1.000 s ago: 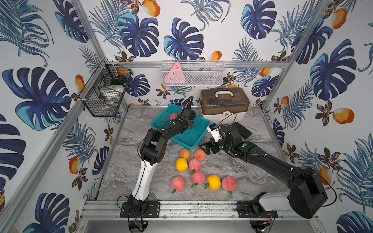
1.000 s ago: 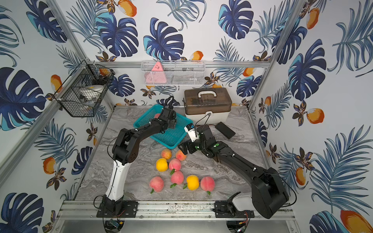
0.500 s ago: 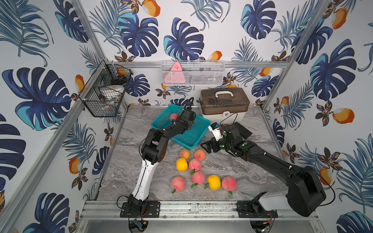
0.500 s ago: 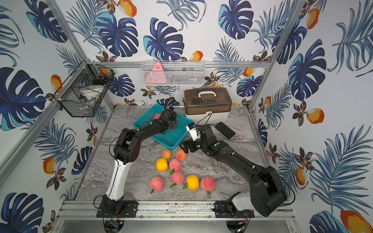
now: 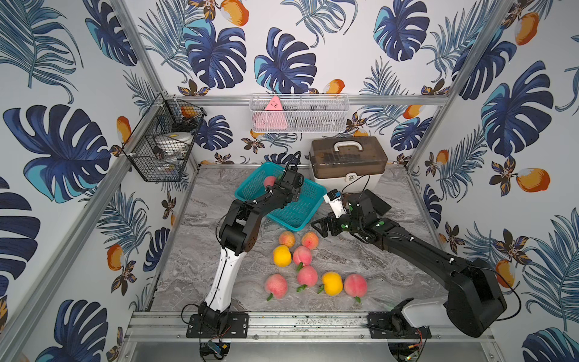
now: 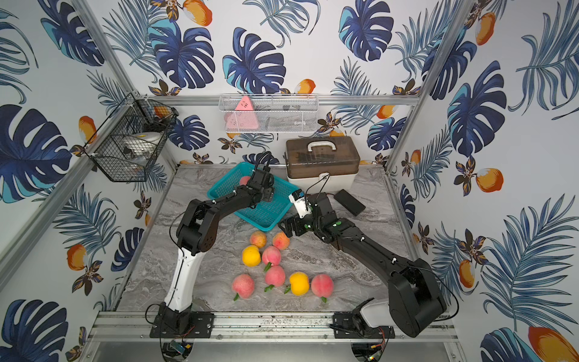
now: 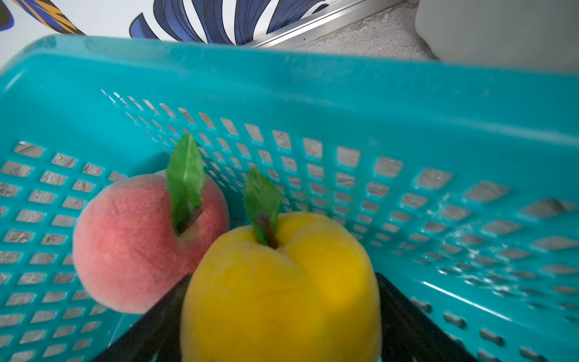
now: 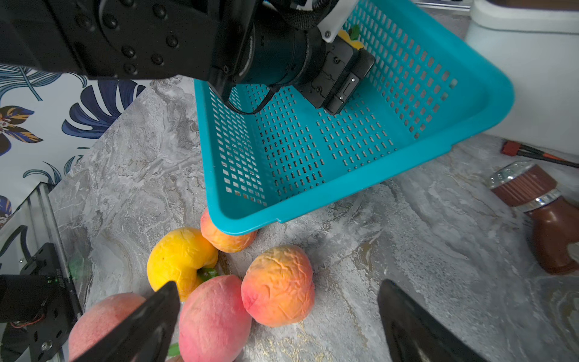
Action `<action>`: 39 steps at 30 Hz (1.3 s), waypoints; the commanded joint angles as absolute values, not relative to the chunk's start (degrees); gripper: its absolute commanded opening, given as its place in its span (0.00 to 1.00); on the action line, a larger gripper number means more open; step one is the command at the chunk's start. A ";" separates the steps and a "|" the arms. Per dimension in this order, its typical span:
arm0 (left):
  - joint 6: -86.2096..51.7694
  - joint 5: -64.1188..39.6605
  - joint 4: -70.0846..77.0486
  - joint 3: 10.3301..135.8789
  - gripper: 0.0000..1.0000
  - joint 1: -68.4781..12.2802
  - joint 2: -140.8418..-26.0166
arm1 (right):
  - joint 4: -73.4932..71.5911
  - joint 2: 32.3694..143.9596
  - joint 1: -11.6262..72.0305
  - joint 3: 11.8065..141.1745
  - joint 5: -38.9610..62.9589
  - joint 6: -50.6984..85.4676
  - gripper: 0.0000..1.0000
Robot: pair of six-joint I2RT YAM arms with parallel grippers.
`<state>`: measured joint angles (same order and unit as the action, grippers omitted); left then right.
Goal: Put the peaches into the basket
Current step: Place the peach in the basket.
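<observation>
Yellow peach (image 7: 282, 288) between fingers (image 7: 163, 316) of left pincer (image 7: 282, 279), inside basket (image 7: 344, 94), beside pink peach (image 7: 131, 244).

The grey, stone-look worktop (image 5: 188, 250) fills the lower middle of both top views. A teal plastic basket with holes (image 5: 297, 213) sits on it near the centre. Just below the basket lie eight round toy peaches (image 5: 302, 255), some pink and some yellow, close together. A white box with a brown see-through lid (image 5: 347, 160) stands at the back, right of the basket. A flat black box (image 5: 377, 203) lies just below that box. In the right wrist view, a brown bottle-shaped thing with silver rings (image 8: 545, 225) rests at the right edge.
</observation>
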<state>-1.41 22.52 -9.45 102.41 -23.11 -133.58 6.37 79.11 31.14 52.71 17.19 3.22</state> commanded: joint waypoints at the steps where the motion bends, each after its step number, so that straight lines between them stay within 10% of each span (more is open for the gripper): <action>1: -1.01 22.32 -10.01 102.52 0.89 -23.02 -132.94 | 5.60 78.42 31.11 52.67 17.22 3.08 1.00; 39: -9.69 12.85 -34.36 98.75 0.97 -25.00 -107.94 | 19.81 65.57 32.20 49.86 13.20 11.27 1.00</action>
<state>-6.39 16.12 -27.49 99.74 -24.69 -110.41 16.86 67.00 31.68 50.41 13.76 8.84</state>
